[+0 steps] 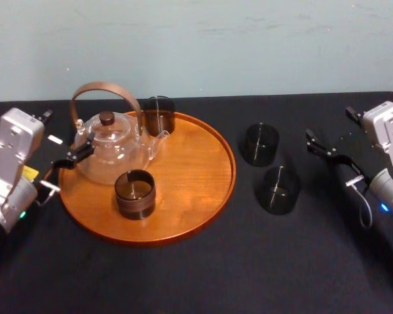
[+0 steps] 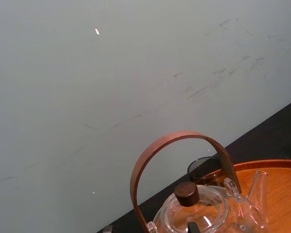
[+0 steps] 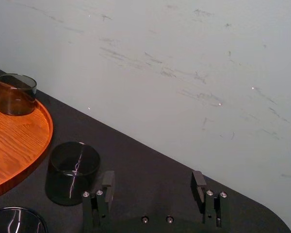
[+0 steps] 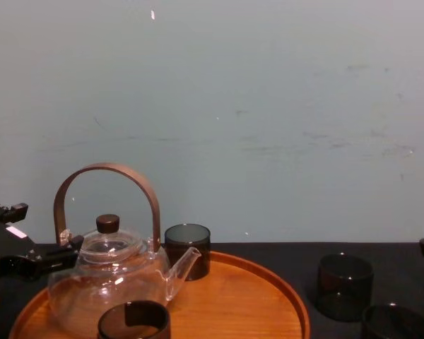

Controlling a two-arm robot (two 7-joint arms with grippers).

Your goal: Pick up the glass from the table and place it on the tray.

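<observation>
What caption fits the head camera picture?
Two dark glasses wait on the black table right of the tray holding a teapot and two more glasses; left gripper and right gripper flank them.

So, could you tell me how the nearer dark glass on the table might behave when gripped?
The nearer glass looks glossy, so probably slippery when gripped. Being glass, likely fragile if squeezed hard. Short, wide and upright, it seems unlikely to tip.

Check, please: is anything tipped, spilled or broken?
Nothing stands out. On the tray the teapot, front glass and back glass stand upright. Right of it on the table, two loose glasses stand upright too. No spill shows. Left end effector is by the teapot, right end effector beside the loose glasses.
</observation>
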